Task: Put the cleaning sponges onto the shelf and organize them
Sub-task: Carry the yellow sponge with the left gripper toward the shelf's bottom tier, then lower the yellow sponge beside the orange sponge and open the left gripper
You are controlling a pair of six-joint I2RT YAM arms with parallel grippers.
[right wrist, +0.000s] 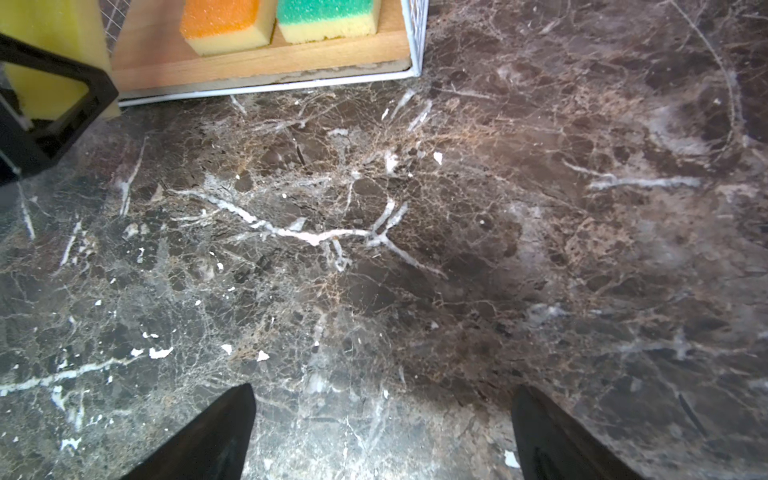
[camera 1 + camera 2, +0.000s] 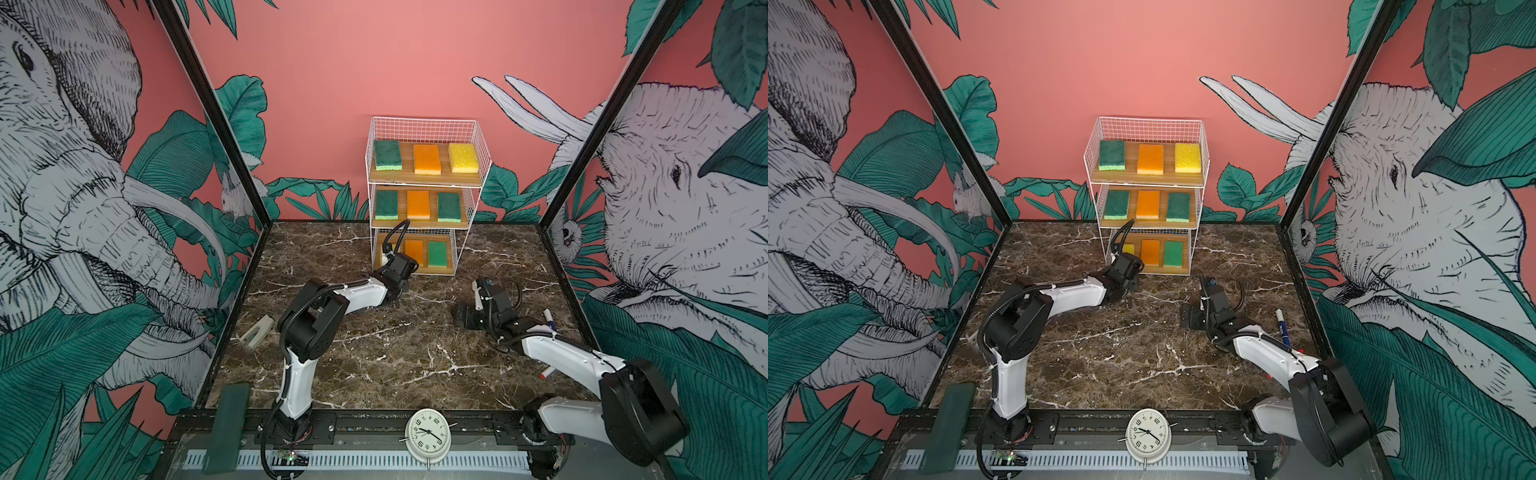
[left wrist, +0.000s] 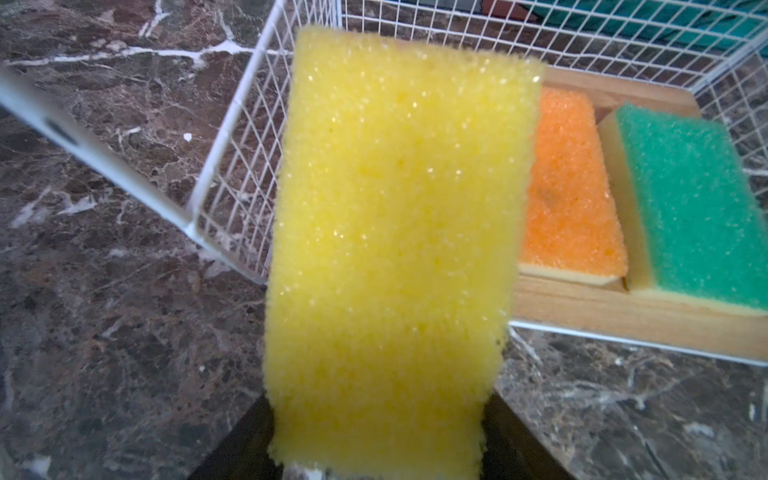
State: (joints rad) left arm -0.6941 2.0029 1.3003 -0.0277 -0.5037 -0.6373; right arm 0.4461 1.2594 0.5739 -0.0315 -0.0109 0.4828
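My left gripper (image 3: 374, 453) is shut on a yellow sponge (image 3: 395, 216) at the front left corner of the shelf (image 2: 424, 178). The sponge's far end points into the bottom tier's left slot (image 2: 1128, 249), beside an orange sponge (image 2: 414, 252) and a green one (image 2: 437, 253). I cannot tell whether it touches the board. The middle board carries green (image 2: 387, 205), orange (image 2: 418, 204) and green (image 2: 449, 207) sponges. Up on the top board lie green (image 2: 388, 155), orange (image 2: 427, 159) and yellow (image 2: 463, 158). My right gripper (image 1: 382, 432) stands open and empty over bare marble, in front of the shelf's right side (image 2: 467, 318).
Two marker pens lie by the right arm, one blue-capped (image 2: 549, 320) and one red-tipped (image 2: 547, 371). A beige block (image 2: 257, 330) sits near the left wall. A white clock (image 2: 428, 434) and a dark green slab (image 2: 227, 426) rest on the front rail.
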